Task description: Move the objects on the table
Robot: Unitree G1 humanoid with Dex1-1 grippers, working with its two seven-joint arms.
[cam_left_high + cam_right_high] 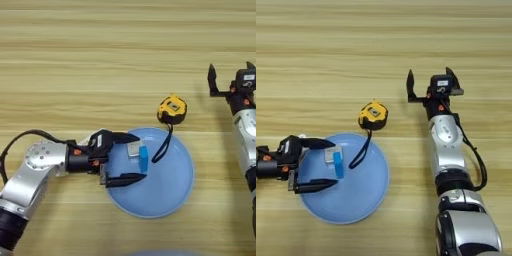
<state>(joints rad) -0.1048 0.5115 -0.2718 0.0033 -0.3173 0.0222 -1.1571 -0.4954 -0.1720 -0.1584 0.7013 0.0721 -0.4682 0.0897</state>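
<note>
We are holding our left gripper (pixel 131 158) spread wide over the pale-blue plate (pixel 170 195), gripping nothing, its fingers flanking the small blue bar (pixel 143 159), which is lying on the plate just beside a grey tile (pixel 133 149). The bar is looking light, stiff and smooth, so we are judging its short ends the best hold. Our right gripper (pixel 430 80) is held open and empty, well apart above the table (pixel 331 50).

Tape measure (pixel 172 109) beside plate (pixel 175 190)

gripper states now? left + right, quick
Left gripper: jaws open over the plate, either side of the blue bar, holding nothing.
Right gripper: jaws open, empty, above bare table.
</note>
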